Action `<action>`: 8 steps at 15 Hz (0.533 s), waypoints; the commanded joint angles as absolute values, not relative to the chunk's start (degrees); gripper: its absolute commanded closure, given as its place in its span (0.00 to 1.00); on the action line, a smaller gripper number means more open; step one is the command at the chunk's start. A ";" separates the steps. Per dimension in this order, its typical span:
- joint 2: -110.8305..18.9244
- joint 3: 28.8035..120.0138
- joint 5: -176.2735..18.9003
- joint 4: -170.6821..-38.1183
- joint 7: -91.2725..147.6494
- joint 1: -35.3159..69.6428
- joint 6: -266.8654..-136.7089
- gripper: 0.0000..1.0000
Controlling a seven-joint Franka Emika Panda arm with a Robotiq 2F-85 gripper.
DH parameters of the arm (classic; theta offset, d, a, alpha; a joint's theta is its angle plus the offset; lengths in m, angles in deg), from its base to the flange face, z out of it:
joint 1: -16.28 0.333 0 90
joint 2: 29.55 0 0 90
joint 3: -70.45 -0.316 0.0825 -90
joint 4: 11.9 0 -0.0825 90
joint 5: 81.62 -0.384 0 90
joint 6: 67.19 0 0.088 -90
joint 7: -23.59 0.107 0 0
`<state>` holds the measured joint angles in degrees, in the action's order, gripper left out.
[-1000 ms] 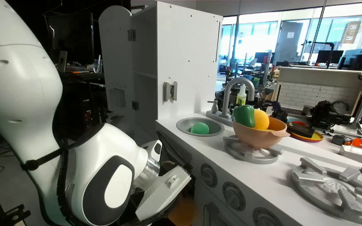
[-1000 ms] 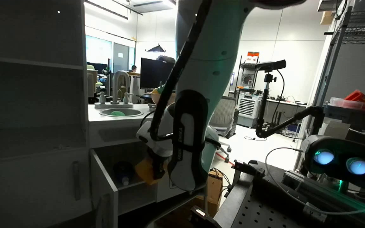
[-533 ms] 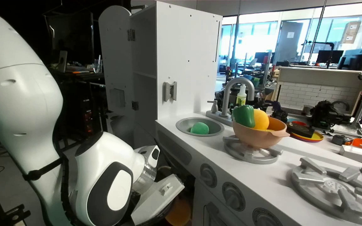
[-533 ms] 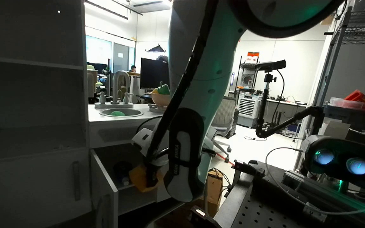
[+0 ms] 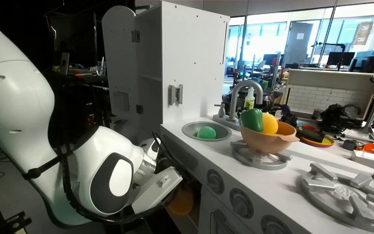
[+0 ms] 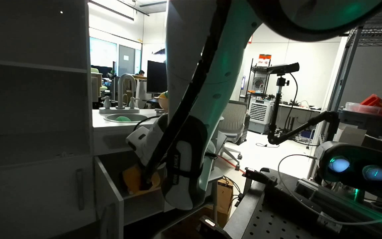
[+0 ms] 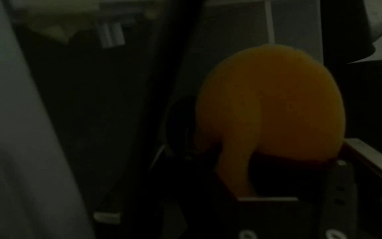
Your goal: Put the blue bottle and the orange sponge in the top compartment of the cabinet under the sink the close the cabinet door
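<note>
Since a second earlier, the robot arm (image 6: 212, 99) had swung across the front of the cabinet (image 6: 144, 207), toward the side of it where the cabinet door (image 6: 106, 192) stood open in an exterior view. Travelling with it, the end effector (image 6: 146, 184) was clenched on the orange sponge (image 6: 133, 179), now at the mouth of the cabinet's top compartment (image 6: 116, 166) by the look of it; whether it was wholly past the cabinet's edge could not be told. That shift also covered the spot inside the cabinet where the blue bottle (image 7: 180, 127) had been in plainer view. Only a dark, rounded part of what was probably the bottle showed in the wrist view, so half of the stowing looked done. Releasing the sponge inside the cabinet, then closing the door, seemed to be what remained.

As for the sponge, it looked deep orange, broad and domed, and fairly smooth in the dim wrist view. Pinched to a narrow, paler neck between the jaws, it swelled out beyond them into a full round.
</note>
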<state>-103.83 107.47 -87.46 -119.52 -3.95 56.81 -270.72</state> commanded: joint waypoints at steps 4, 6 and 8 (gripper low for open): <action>-117.16 114.09 -95.58 -109.10 3.78 61.93 -275.52 1.00; -121.76 116.62 -98.28 -105.21 5.82 63.00 -274.99 1.00; -116.20 113.81 -104.05 -110.17 -3.88 61.01 -279.13 1.00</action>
<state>-116.20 113.72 -97.80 -108.73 2.26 62.23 -269.82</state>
